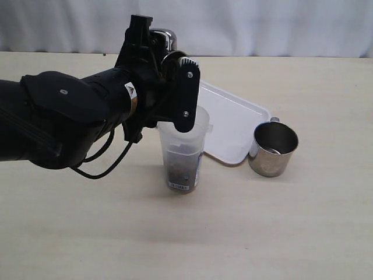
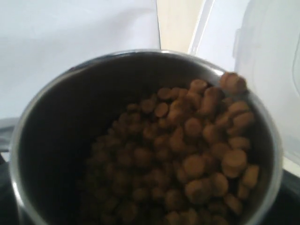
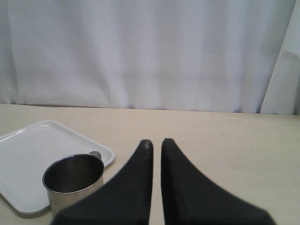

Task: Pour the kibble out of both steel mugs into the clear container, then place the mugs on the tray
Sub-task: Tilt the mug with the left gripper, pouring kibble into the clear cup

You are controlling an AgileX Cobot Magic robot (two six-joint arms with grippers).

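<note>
My left gripper (image 1: 173,87) is shut on one steel mug (image 1: 165,38), which it holds tilted just above the clear container (image 1: 185,135). In the left wrist view this mug (image 2: 44,112) fills the frame, and its kibble (image 2: 187,154) is heaped toward the low lip. Some kibble (image 1: 182,166) lies in the bottom of the container. The other steel mug (image 1: 274,149) stands upright next to the white tray (image 1: 233,125). My right gripper (image 3: 156,143) is shut on nothing, hovering back from that mug (image 3: 72,180) and the tray (image 3: 28,159). It is outside the exterior view.
The left arm's black body (image 1: 64,116) stretches over the left half of the beige table (image 1: 291,227). A white curtain (image 1: 262,23) hangs along the far edge. The container carries a barcode label (image 1: 179,186) near its base.
</note>
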